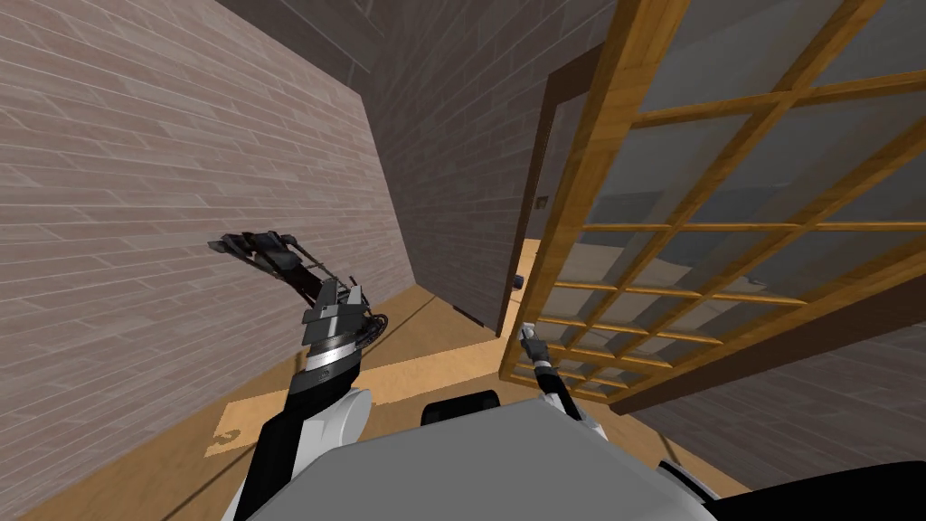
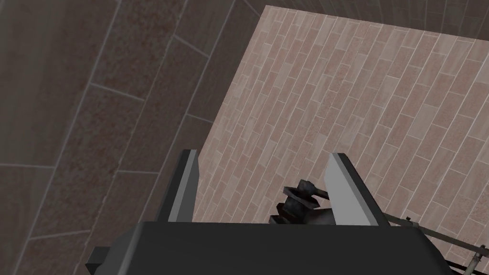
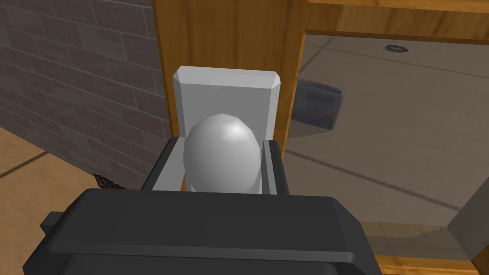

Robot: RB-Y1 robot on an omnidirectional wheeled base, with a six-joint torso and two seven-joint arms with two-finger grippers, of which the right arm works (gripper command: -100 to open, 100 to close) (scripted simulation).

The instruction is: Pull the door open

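right jaws pinched on the door knob, door standing off its frame

my right gripper [image 3: 220,149] is at the free edge of the door [image 1: 723,226], low on it and just ahead of me. in the right wrist view the jaws press the two sides of a grey, egg-shaped knob [image 3: 222,153]. the knob stands out from a pale grey plate [image 3: 224,93] fixed to the door's wooden stile. in the head view the same gripper [image 1: 527,335] shows small against the door's lower corner.

the door is a light wooden lattice with greyish glass panes. it stands at an angle to its dark frame [image 1: 543,181], and a strip of wooden floor [image 1: 434,353] shows between the two. through the pane beside the knob i see a bluish, box-like thing [image 3: 317,110]; i cannot tell what it is.

my left gripper [image 2: 265,155] is raised on my left, near the brick wall [image 1: 136,181] and well apart from the door. its jaws are spread with nothing between them. a dark fitting with thin rods [image 2: 298,200] sits close to one jaw; i cannot tell what it is.
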